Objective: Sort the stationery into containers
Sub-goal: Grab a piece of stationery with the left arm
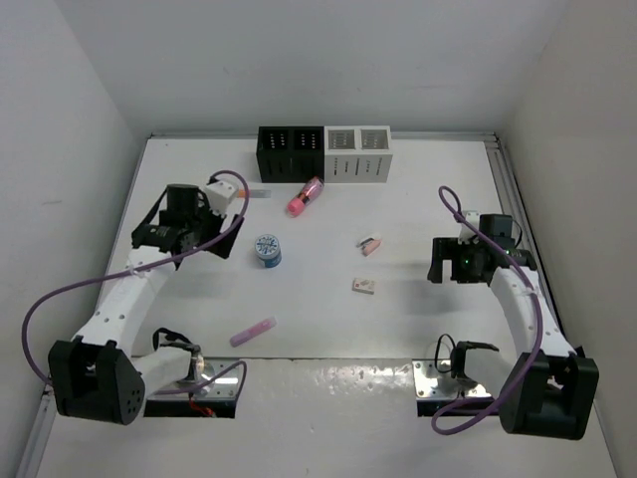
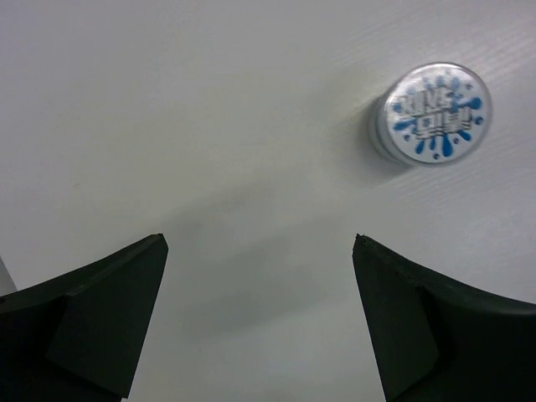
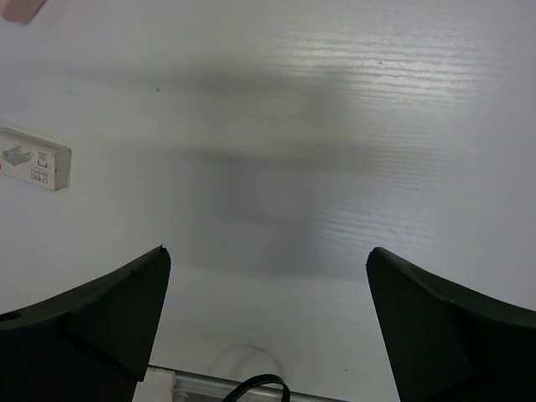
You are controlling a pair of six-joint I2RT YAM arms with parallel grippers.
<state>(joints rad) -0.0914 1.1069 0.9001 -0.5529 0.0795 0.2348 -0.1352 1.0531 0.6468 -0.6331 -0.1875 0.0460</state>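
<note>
The black organizer (image 1: 290, 152) and the white organizer (image 1: 358, 153) stand side by side at the back of the table. A hot-pink tube (image 1: 306, 196) lies in front of them. The blue-white jar sits mid-left; it also shows in the left wrist view (image 2: 430, 113). A pink stapler and a box of staples lie at centre right, one (image 1: 370, 244) farther back, one (image 1: 363, 287) nearer, the nearer one also in the right wrist view (image 3: 33, 158). The lilac-pink stick (image 1: 253, 332) lies near the front. My left gripper (image 2: 260, 243) is open and empty, left of the jar. My right gripper (image 3: 268, 251) is open and empty, right of the stapler and staples.
A small grey strip (image 1: 259, 193) lies left of the pink tube. White walls enclose the table on three sides. Metal mounting plates (image 1: 438, 378) and purple cables (image 1: 70, 289) sit by the arm bases at the near edge.
</note>
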